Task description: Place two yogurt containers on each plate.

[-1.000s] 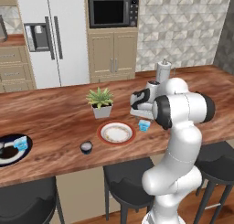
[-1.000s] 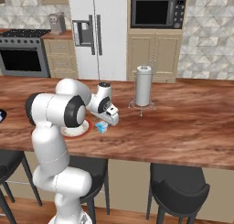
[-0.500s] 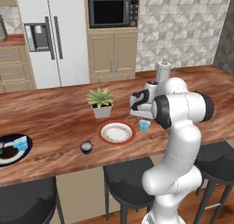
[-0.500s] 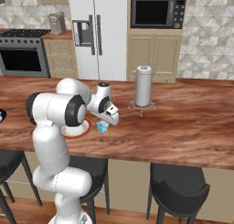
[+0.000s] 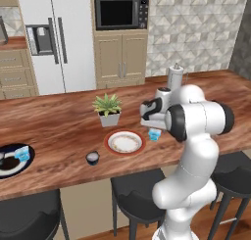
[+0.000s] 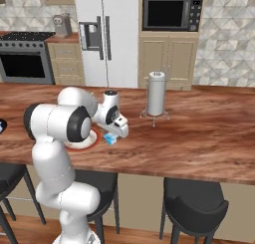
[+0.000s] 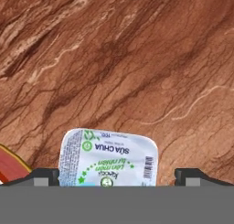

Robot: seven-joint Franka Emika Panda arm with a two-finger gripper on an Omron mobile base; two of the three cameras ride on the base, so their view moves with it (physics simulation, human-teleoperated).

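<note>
The long wooden counter (image 5: 59, 131) runs across the left base view, with the white arm bent over its near edge at about four o'clock. On the counter, the red-rimmed plate (image 5: 125, 142) with its cream centre sits bare near the middle, just in front of a small potted plant (image 5: 108, 109) at its eleven o'clock. The navy plate (image 5: 14, 159) lies far off at nine o'clock, near the left edge, carrying one light blue yogurt cup (image 5: 22, 154) and what looks like a dark round one (image 5: 1, 156) at the frame's edge. A paper towel holder (image 6: 156, 93) stands upright at one o'clock from the arm in the right base view. A dark round yogurt cup with a pale top (image 5: 92, 157) stands on the bare wood at seven o'clock from the red-rimmed plate, apart from it. The second light blue yogurt cup (image 7: 109, 158) rests on the wood at three o'clock of that plate, just beside its rim. The gripper (image 7: 117, 175) hangs directly over this cup, fingers spread wide to either side of it, with nothing clamped.
</note>
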